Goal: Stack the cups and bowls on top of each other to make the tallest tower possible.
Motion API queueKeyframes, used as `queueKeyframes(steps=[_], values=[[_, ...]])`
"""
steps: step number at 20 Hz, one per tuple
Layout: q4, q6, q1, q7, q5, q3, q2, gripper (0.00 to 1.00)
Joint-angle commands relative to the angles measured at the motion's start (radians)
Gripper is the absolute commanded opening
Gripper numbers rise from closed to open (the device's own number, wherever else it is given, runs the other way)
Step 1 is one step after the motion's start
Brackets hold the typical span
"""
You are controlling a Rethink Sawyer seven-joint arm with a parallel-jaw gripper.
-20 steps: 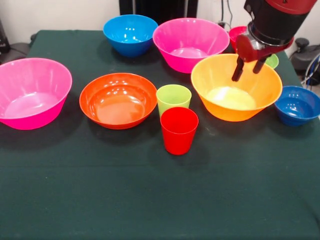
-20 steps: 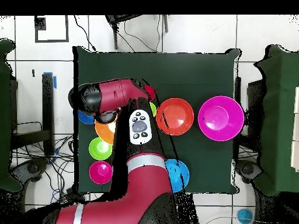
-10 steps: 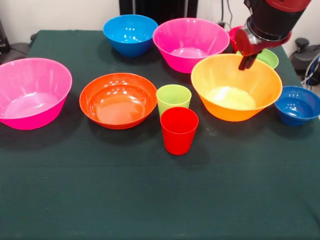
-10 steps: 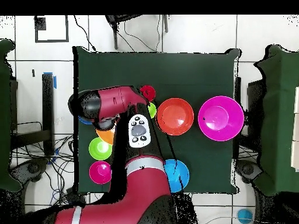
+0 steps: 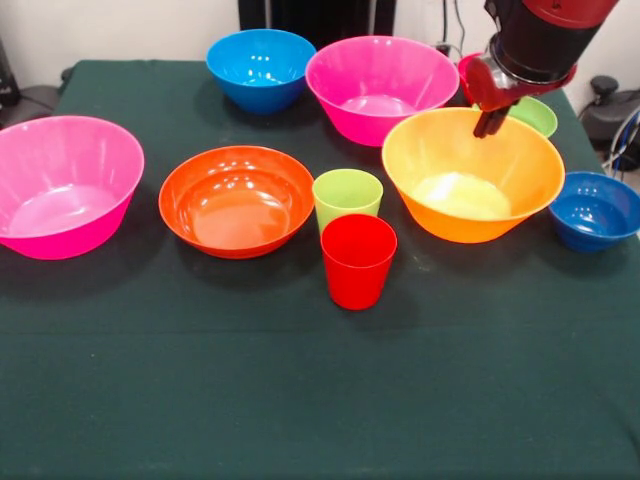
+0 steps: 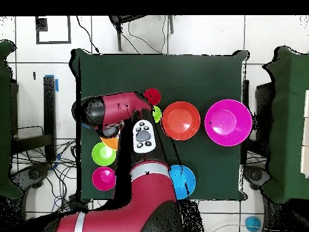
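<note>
My gripper (image 5: 489, 122) hangs closed over the far rim of the big orange bowl (image 5: 470, 190) and holds nothing. Just behind it sit the green bowl (image 5: 537, 116) and the small magenta-red bowl (image 5: 467, 68), the latter partly hidden by the arm. The red cup (image 5: 358, 260) and the lime green cup (image 5: 347, 195) stand upright mid-table, touching or nearly so. Left of them lies the red-orange bowl (image 5: 237, 200). In the overhead view the arm (image 6: 121, 109) hides the gripper and most of the orange bowl (image 6: 108, 142). No tower shows.
A dark blue bowl (image 5: 595, 210) sits at the right edge, a big pink bowl (image 5: 65, 185) at the left. Along the back stand a light blue bowl (image 5: 260, 65) and a second pink bowl (image 5: 380, 85). Dark green cloth (image 5: 300, 400) covers the table.
The gripper has moved back to the orange bowl's far rim, towards the green bowl. No bowl or cup has moved.
</note>
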Motion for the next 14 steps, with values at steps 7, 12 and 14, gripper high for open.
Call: queueKeyframes(steps=[7, 12, 14], values=[[-0.032, -0.144, -0.004, 0.124, -0.003, 0.046, 0.136, 0.00], [-0.036, -0.155, -0.013, 0.104, -0.004, 0.045, 0.152, 0.00], [-0.042, -0.155, -0.018, 0.097, -0.003, 0.047, 0.164, 0.00]])
